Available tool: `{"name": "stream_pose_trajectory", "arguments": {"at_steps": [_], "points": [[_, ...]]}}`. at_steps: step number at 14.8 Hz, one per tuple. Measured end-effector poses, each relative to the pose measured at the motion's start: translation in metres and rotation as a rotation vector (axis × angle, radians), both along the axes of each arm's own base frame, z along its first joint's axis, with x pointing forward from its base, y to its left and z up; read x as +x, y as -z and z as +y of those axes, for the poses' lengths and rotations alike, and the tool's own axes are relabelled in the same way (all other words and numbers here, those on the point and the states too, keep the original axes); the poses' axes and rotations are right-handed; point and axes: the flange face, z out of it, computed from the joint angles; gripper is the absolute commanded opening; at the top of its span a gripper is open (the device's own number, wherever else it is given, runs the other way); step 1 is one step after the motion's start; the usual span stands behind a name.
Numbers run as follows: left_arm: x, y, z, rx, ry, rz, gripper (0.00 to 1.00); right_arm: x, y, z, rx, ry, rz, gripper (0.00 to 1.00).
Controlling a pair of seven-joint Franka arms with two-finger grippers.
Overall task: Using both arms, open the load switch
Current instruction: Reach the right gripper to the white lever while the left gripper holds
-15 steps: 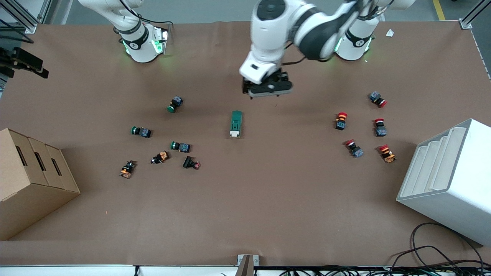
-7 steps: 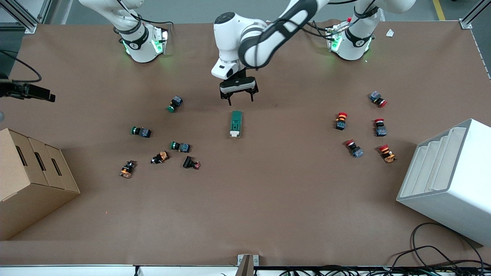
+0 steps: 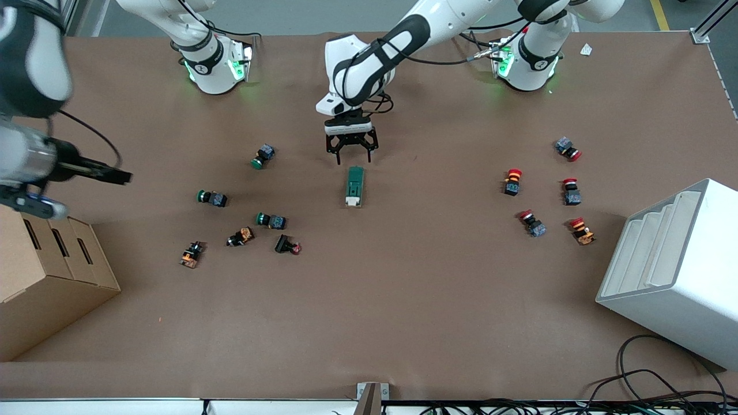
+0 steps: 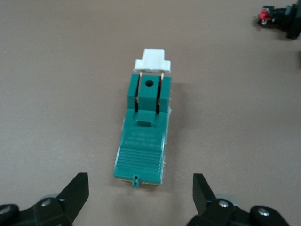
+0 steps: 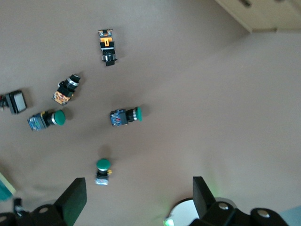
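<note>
Green ribbed load switch (image 4: 143, 134), white lever (image 4: 152, 61)

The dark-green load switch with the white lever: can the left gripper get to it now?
Probably yes. The left gripper is open just above the dark-green rectangular load switch, lined up with its plain end, and nothing lies between them.

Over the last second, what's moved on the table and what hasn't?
The left gripper swung toward the right arm's end and dropped, now hanging open just short of the load switch's green end, not touching. The right gripper came into the front view near the cardboard box, open, holding nothing. The load switch and the push-buttons haven't shifted.
</note>
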Motion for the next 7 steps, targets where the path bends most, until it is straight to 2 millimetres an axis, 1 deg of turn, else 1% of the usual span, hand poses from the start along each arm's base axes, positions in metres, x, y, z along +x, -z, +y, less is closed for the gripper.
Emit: {"name": "stream_pose_trajectory", "arguments": {"at_steps": [2, 5, 7], "points": [[-0.001, 0.015, 0.004, 0.024, 0.022, -0.067, 0.98, 0.005, 0.021, 0.044, -0.053, 0.099, 0.007, 1.00], [-0.004, 0.038, 0.008, 0.016, 0.036, -0.161, 0.98, 0.008, 0.045, 0.114, -0.095, 0.211, -0.003, 1.00], [-0.006, 0.050, 0.011, 0.033, 0.046, -0.212, 0.99, 0.007, 0.062, 0.151, -0.105, 0.304, 0.005, 1.00]]}}
